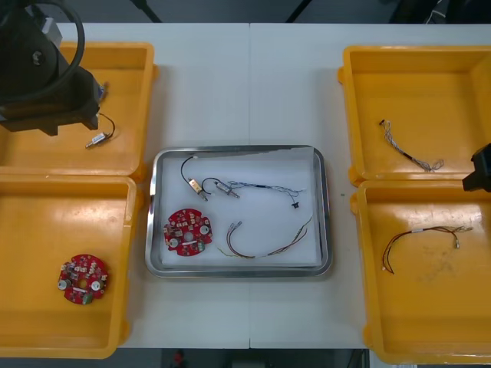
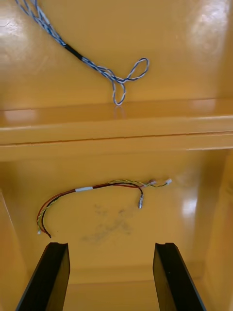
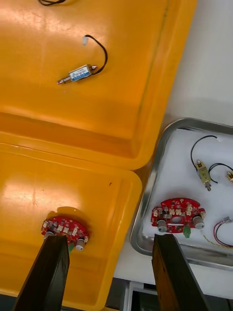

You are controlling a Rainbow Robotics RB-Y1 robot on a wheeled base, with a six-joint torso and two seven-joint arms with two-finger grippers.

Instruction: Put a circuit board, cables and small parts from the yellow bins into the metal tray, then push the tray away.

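A light worktop (image 1: 245, 84) seen from steeply above, with a metal tray (image 1: 151, 230), white inside, at its middle and two yellow bins at each side. In the tray lie a round red circuit board (image 1: 189, 231) at the near left, two small metal parts (image 1: 195, 185) on black leads at the far left, a twisted blue and white cable (image 1: 265, 186) across the middle, and a red and yellow cable (image 1: 268, 244) toward the near side. The left pincer (image 3: 109, 272) hangs wide open and empty above the far left bin. The far left bin (image 1: 123, 92) holds two more small metal parts (image 1: 97, 139) on black leads. The near left bin (image 1: 46, 222) holds a second red circuit board (image 1: 82, 278). The right pincer (image 2: 110, 277) hangs wide open and empty above the near right bin (image 1: 430, 307), where a second red and yellow cable (image 1: 418, 238) lies just beyond its fingers. The far right bin (image 1: 414, 84) holds a second twisted blue and white cable (image 1: 410, 153).
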